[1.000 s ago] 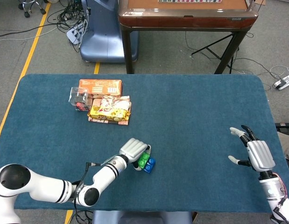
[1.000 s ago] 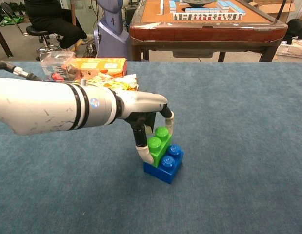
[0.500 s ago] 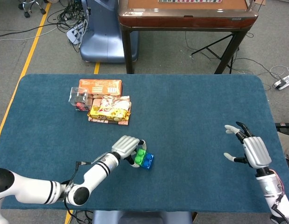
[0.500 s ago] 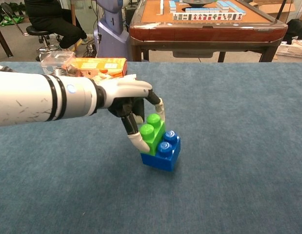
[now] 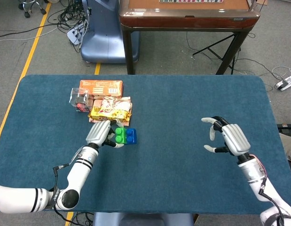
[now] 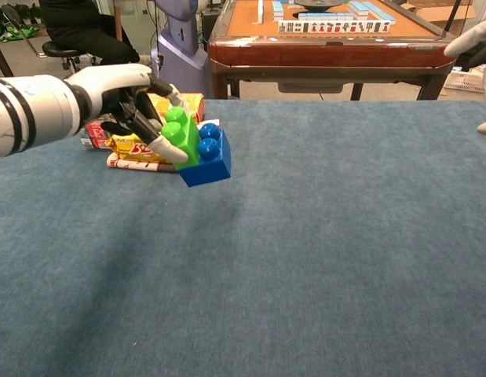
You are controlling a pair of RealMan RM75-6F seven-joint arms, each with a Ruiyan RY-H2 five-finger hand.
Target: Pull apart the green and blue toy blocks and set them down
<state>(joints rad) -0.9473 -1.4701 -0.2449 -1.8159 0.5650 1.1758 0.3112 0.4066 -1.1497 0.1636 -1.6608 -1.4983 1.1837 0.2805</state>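
1. My left hand (image 5: 99, 133) grips the green block (image 5: 120, 136) between thumb and fingers (image 6: 166, 147); the chest view shows the fingers wrapped round the block's near and far sides.
2. The green block is joined to the blue block (image 5: 131, 136), and the studs of both point toward the chest camera, so the pair is tilted rather than upright.
3. In the chest view the joined pair (image 6: 197, 147) hangs above the table (image 5: 183, 103), with a soft shadow on the cloth below it; neither block touches the surface.
4. The blue block (image 6: 209, 157) sits on the side of the pair away from my left hand, and no finger touches it that I can see.
5. My right hand (image 5: 230, 138) is held apart from the blocks, over the right part of the table, its fingers spread and slightly curled, with nothing in it.
6. In the chest view only an edge of the right hand (image 6: 476, 47) shows at the upper right corner.
7. A pile of snack packets (image 5: 110, 110) and an orange box (image 5: 101, 87) lies on the table just behind the left hand.
8. A wooden table (image 5: 187, 14) stands beyond the blue one.
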